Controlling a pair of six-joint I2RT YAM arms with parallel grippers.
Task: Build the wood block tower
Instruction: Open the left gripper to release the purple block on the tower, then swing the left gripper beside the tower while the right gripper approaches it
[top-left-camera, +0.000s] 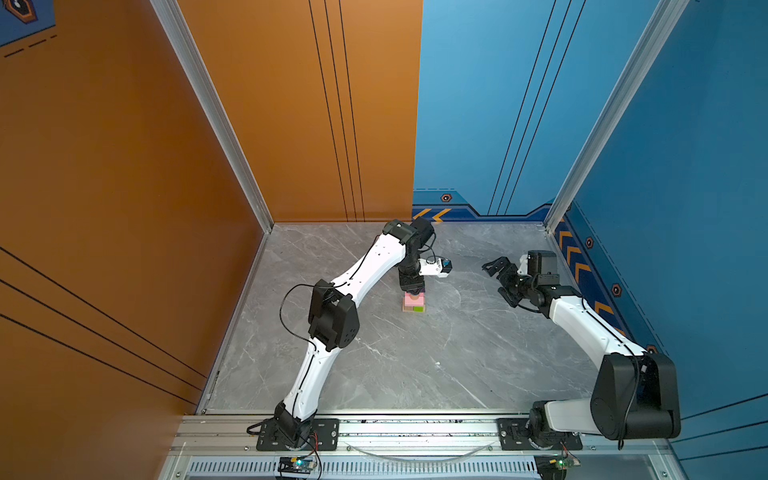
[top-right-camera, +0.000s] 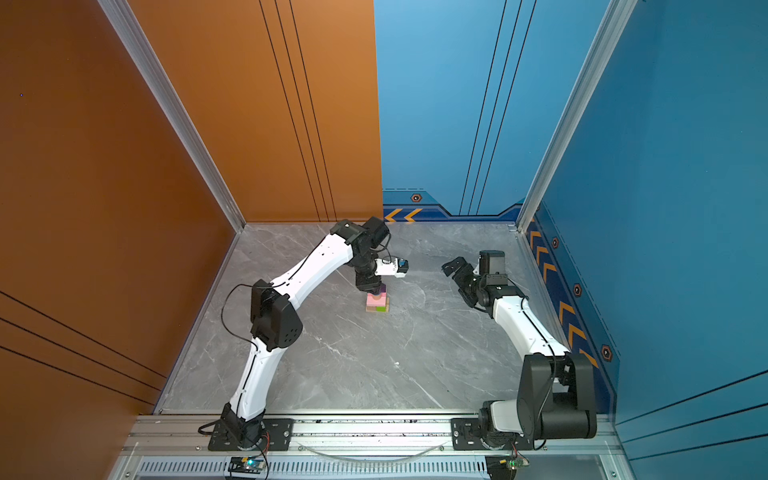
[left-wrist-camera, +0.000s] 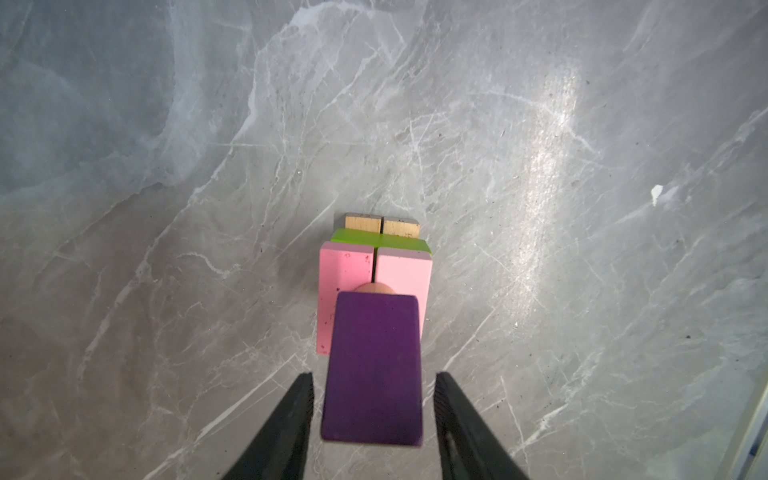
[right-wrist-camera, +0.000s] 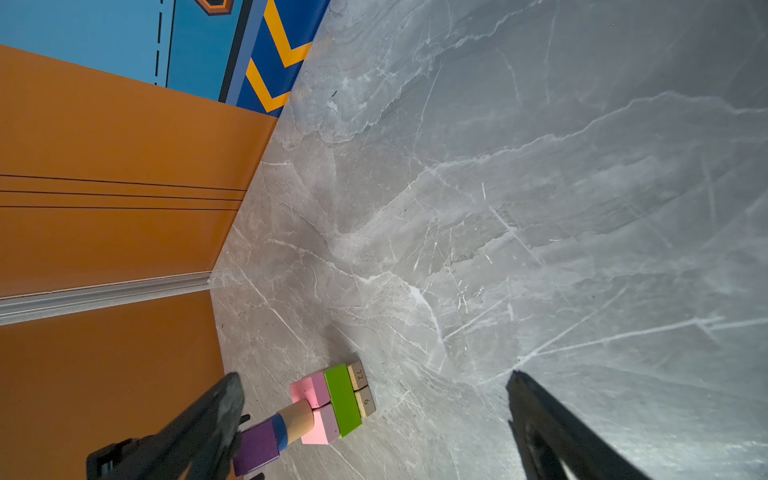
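The wood block tower (top-left-camera: 414, 302) (top-right-camera: 377, 303) stands mid-table in both top views. From the table up it has two tan bars (right-wrist-camera: 361, 388), a lime-green bar (right-wrist-camera: 343, 399), two pink slabs (left-wrist-camera: 353, 270), a tan cylinder (right-wrist-camera: 297, 419), a blue cylinder (right-wrist-camera: 280, 430) and a purple block (left-wrist-camera: 374, 365) on top. My left gripper (left-wrist-camera: 375, 374) (top-left-camera: 411, 289) hangs straight over the tower, open, with a gap between each finger and the purple block. My right gripper (top-left-camera: 496, 280) (right-wrist-camera: 374, 376) is open and holds nothing, well to the right of the tower.
The grey marble table (top-left-camera: 415, 365) is boxed in by an orange wall (top-left-camera: 124, 166) on the left and at the back, and blue walls (top-left-camera: 685, 166) at the back and right. An aluminium rail (top-left-camera: 415, 428) with both arm bases runs along the front edge.
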